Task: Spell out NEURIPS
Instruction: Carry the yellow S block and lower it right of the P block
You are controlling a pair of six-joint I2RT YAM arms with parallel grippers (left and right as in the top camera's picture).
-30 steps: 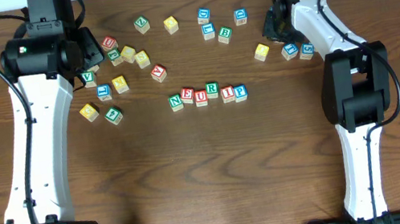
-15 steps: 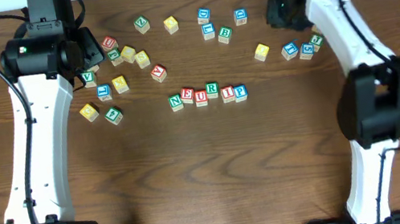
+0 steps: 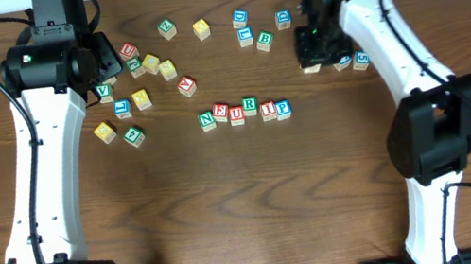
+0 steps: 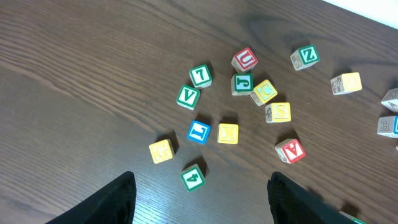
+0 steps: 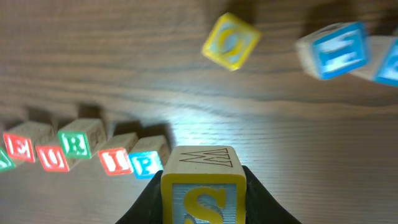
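Swung inward from the far table (image 3: pixel 257 205) edge, the right hand (image 3: pixel 314 42) is pinching the S cube (image 5: pixel 202 183) aloft, the six-cube NEURIP row (image 3: pixel 244 111) is waiting for it beside P, and the left hand (image 4: pixel 202 205) is hovering spread.

You've got a bright, sharp overhead; your right wrist view is blurred, with white glare on the bench (image 5: pixel 205 127).

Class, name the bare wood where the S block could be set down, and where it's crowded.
Free: wood right of the P, ending the row, and the wide stretch below it. Crowded: scattered blocks at upper left and blue blocks beside the right hand.
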